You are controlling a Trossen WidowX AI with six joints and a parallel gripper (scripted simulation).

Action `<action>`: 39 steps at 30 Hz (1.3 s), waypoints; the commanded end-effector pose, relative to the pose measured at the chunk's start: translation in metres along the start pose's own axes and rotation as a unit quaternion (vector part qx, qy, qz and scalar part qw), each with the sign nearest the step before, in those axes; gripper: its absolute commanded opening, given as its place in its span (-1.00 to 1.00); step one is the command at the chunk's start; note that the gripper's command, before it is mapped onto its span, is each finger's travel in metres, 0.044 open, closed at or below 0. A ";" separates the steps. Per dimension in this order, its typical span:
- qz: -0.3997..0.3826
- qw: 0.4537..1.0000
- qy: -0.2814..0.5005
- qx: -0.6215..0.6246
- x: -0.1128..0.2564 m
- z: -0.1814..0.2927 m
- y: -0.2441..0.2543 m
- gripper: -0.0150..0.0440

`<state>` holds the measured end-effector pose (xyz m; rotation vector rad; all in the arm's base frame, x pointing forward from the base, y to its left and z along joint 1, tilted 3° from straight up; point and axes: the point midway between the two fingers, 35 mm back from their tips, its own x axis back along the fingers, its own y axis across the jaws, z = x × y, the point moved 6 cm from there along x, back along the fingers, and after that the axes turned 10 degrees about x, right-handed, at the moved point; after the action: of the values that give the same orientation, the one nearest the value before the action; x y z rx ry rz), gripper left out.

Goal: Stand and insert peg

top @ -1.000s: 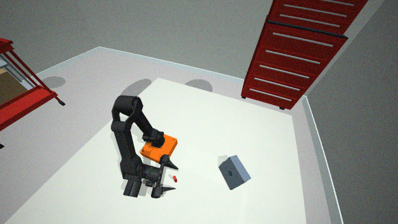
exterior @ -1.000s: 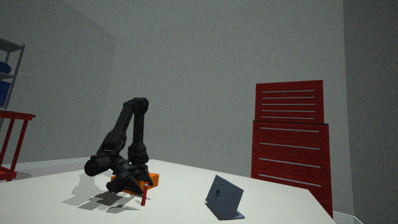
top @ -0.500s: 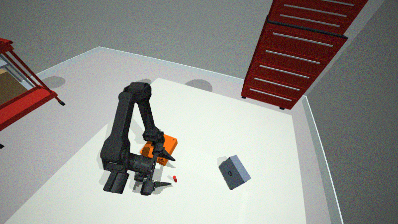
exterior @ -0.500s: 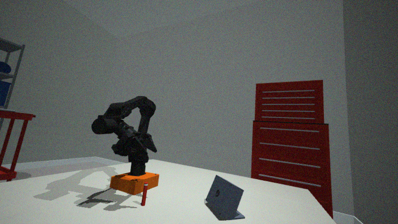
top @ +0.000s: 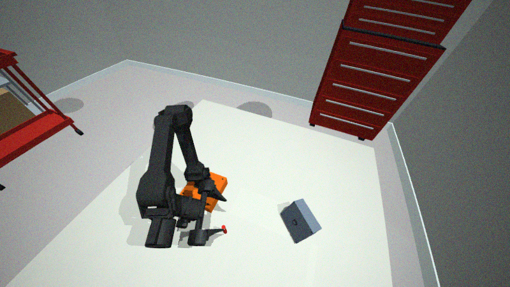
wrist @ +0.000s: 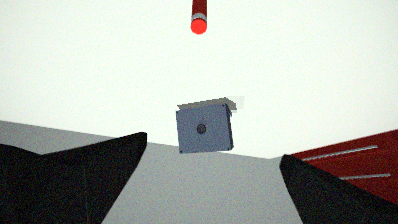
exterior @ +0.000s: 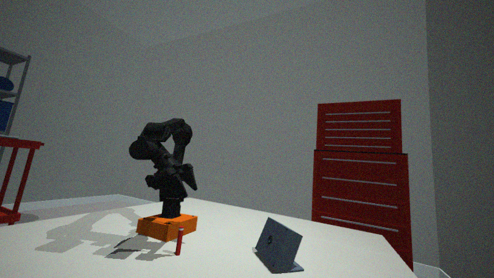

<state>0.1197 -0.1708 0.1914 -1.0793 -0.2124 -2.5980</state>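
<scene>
The red peg (top: 224, 231) (exterior: 178, 243) (wrist: 199, 7) stands upright on the table (top: 271, 160) (exterior: 221, 256), with its white band near the top end. My gripper (top: 225, 215) (wrist: 214, 149) is wide open and empty, raised above the table. In the top view one fingertip overlaps the peg in the picture; in the wrist view the peg is at the top edge, away from both fingertips, its lower part out of frame. The blue-grey sloped panel (top: 303, 230) (exterior: 284, 247) (wrist: 190, 142) has its round hole (top: 294, 222) (exterior: 270, 240) (wrist: 201, 129) showing and empty.
The orange base block (top: 220, 181) (exterior: 186, 225) sits under the arm, behind the peg in the exterior view. A red drawer cabinet (top: 363, 74) (exterior: 359, 172) (wrist: 370, 162) stands beyond the table. A red cart (top: 32, 133) (exterior: 20, 142) stands at the far left.
</scene>
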 end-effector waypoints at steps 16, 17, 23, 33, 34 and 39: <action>0.045 0.956 -0.291 -0.014 -0.045 0.006 0.008 1.00; 0.042 0.951 -0.306 -0.012 -0.047 0.007 0.009 1.00; 0.012 0.922 -0.388 0.000 -0.060 0.014 0.011 1.00; 0.007 0.918 -0.396 0.002 -0.061 0.015 0.012 1.00; 0.007 0.918 -0.396 0.001 -0.061 0.015 0.012 1.00; -0.005 0.918 -0.396 -0.027 -0.071 0.004 0.012 1.00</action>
<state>0.1750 -0.1644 0.1536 -2.0716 -0.3592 -2.0207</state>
